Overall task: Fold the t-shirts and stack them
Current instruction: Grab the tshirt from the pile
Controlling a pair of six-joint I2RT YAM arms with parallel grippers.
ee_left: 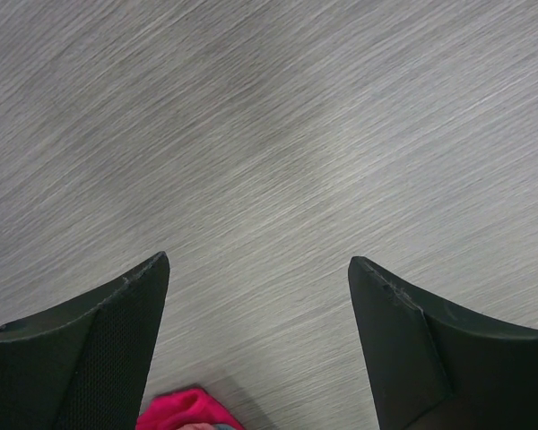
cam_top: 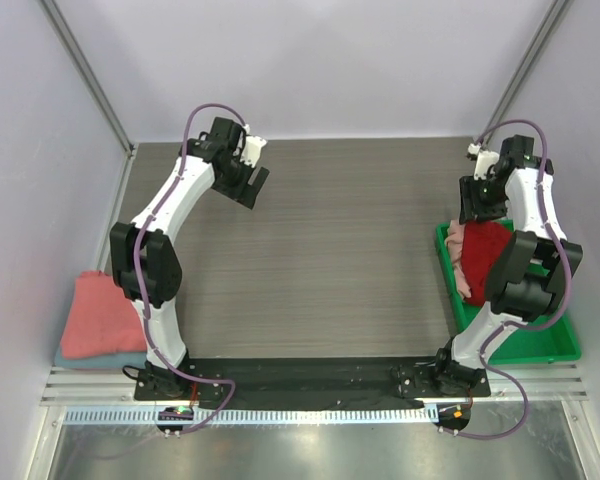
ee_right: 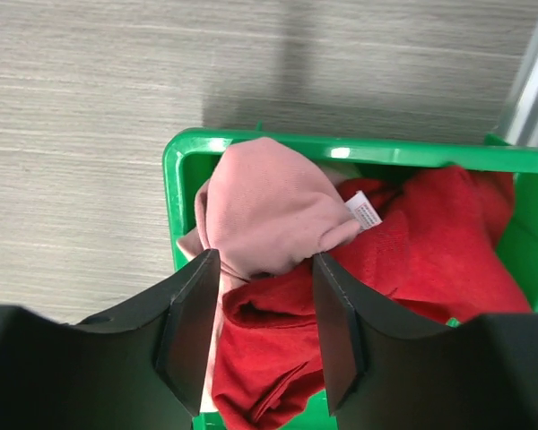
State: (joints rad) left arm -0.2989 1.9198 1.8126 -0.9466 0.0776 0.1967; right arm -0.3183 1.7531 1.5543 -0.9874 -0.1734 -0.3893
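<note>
right end effector (ee_right: 265, 260) above two t-shirts (ee_right: 262, 199)

crumpled t-shirts (ee_right: 269, 210) lie in the tray (ee_right: 181, 166) at right; folded stack (cam_top: 98, 315) lies far left.

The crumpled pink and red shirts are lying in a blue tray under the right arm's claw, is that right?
Not quite: the tray is bright green, not blue, as the right wrist view shows. The crumpled pink shirt and red shirt do lie in it, under the right gripper.
</note>
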